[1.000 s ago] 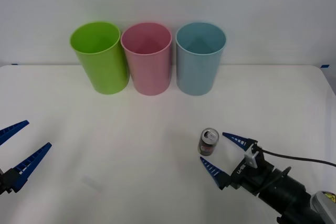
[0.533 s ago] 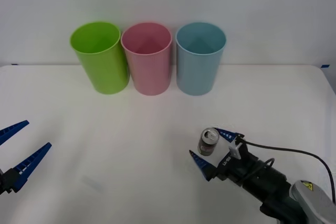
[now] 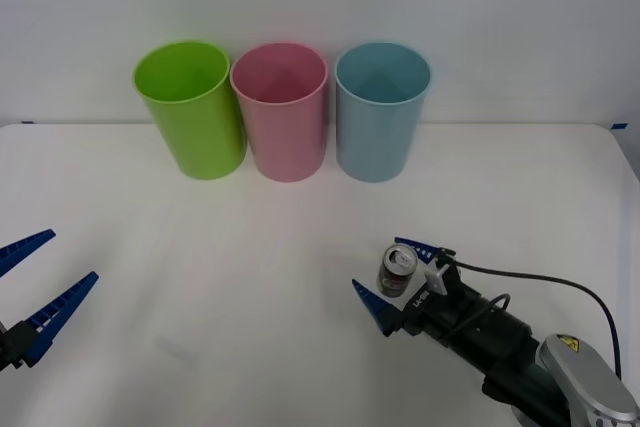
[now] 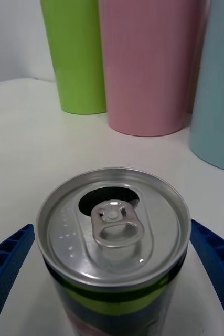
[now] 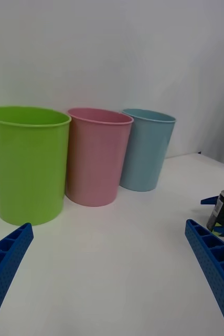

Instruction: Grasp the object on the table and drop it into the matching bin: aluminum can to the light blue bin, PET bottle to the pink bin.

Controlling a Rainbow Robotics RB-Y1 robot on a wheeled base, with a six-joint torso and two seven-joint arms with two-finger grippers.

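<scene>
right gripper (image 3: 397, 276) jaws spread, straddling upright aluminum can (image 3: 396, 270) at 5 o'clock on surface (image 3: 300, 247) | left gripper (image 3: 40, 283) jaws spread, 8 o'clock

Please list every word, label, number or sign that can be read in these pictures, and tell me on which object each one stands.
No text can be read with certainty.
Aluminum can: red and green label marks, too blurred to read.
Right hand, open around the can: white lettering on its black body, too small to read.
Right arm: a yellow sticker, unreadable.
</scene>
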